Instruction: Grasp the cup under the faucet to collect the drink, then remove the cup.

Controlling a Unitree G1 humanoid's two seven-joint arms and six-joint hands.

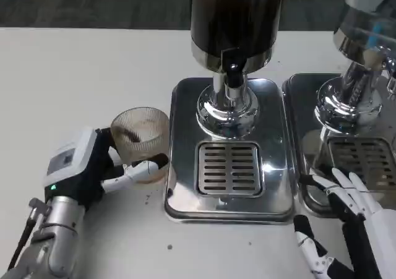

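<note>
I am seeing my left hand point(102, 167) wrapping its fingers around the cup point(140, 140), a ribbed, clear, brownish-tinted one standing upright on the white table point(74, 75). One finger is curling across the cup's lower front and the dark palm is pressing in from its left side. The cup is sitting just left of the steel drip tray point(230, 161), beside its edge rather than on it, so it is off to the left of the faucet point(233, 75) and the slotted grate point(229, 167). The dark dispenser point(236, 19) is rising from the back part of the tray. My right hand point(346, 205) is holding nothing, with its fingers spread apart, hanging by the front corner of a 2nd tray point(309, 106).
</note>
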